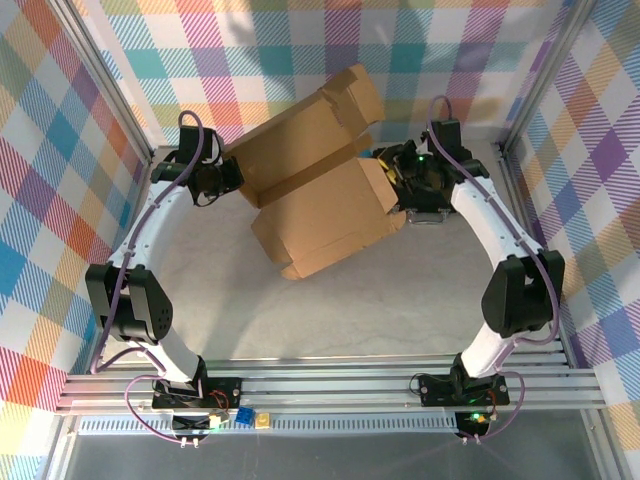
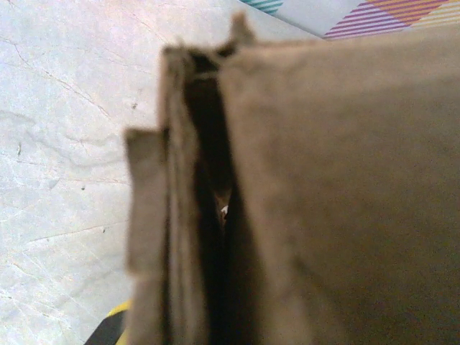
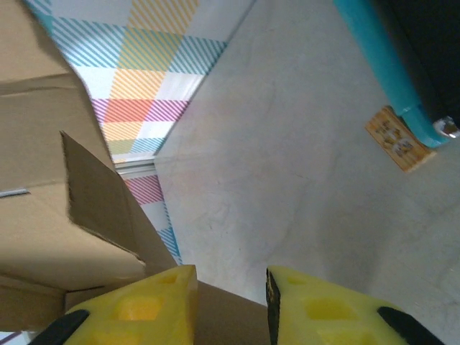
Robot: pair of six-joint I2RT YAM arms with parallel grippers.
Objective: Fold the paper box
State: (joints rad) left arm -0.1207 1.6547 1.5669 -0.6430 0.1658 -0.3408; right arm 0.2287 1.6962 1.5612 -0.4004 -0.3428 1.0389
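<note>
The paper box (image 1: pixel 320 205) lies half-folded at the far middle of the desk (image 1: pixel 400 300), lid panel raised. At the desk's far left, the left claw (image 1: pixel 225 178) pinches the box's edge. At its far right, the right claw (image 3: pixel 231 280) stands partly open, gripping nothing.

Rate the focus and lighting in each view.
Top external view: evenly lit and sharp, faint shadow under the paper box. Left wrist view: the box too close, badly blurred, dark gap between its layers. Right wrist view: mostly sharp; the right gripper near the lens slightly soft.
</note>
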